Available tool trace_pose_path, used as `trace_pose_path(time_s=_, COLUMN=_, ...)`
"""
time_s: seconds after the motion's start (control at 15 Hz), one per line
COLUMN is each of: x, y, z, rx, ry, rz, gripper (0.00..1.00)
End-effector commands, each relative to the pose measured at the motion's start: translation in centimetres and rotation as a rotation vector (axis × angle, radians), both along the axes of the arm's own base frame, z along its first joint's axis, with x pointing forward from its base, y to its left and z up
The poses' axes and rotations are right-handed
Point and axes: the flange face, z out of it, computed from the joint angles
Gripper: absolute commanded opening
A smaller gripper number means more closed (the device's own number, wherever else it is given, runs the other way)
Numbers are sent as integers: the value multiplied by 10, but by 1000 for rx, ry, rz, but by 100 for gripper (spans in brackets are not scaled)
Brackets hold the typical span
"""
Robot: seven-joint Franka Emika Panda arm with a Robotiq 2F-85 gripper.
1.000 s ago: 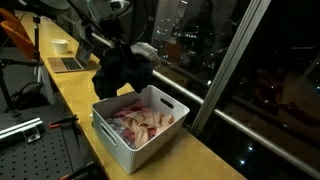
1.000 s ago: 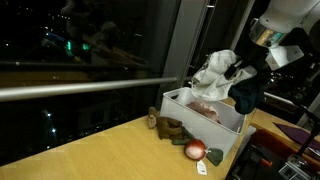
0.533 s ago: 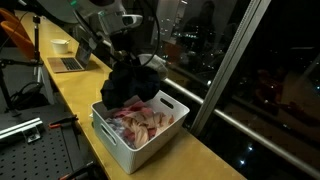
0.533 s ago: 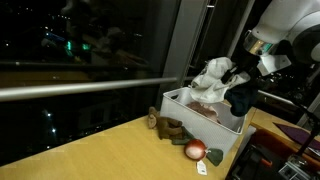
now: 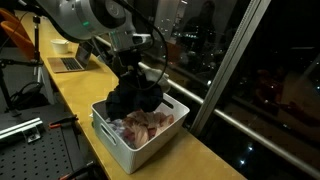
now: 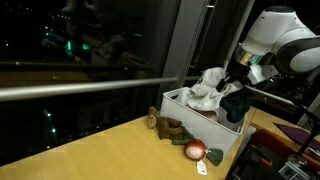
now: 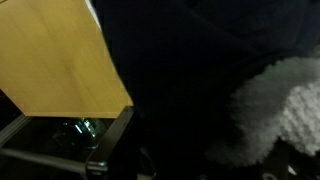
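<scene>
Dark cloth [image 5: 133,98] hangs from jaws; arm [image 5: 97,16] bent over bin [image 5: 117,141]

Crumpled black cloth [image 5: 133,100] hangs bunched inside the white bin [image 5: 122,150].

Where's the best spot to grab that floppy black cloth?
Its bunched top, coming down at a slant, as the gripper does. The black cloth is limp and hangs in folds into the white bin, so pinching gathered folds likely holds best, and the bin's walls block sideways approaches.
</scene>
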Motion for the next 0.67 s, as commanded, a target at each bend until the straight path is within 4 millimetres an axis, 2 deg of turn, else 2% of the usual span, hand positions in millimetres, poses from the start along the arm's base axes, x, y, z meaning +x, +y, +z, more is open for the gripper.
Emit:
trace_pose_path(time_s=0.0, x=7, y=-1, z=8, rx=11, ry=-6, rz=23, gripper=27)
trace_pose_path(time_s=0.07, x=6, y=-1, z=9, rx=12, ry=-5, rz=23, gripper=29)
trace_pose_path(time_s=0.33, x=-5, y=-2, z=10, rx=11, ry=-8, rz=17, gripper=57)
trace_pose_path(time_s=0.6, x=-15, y=11, z=9, rx=9, ry=-12, rz=25, gripper=86)
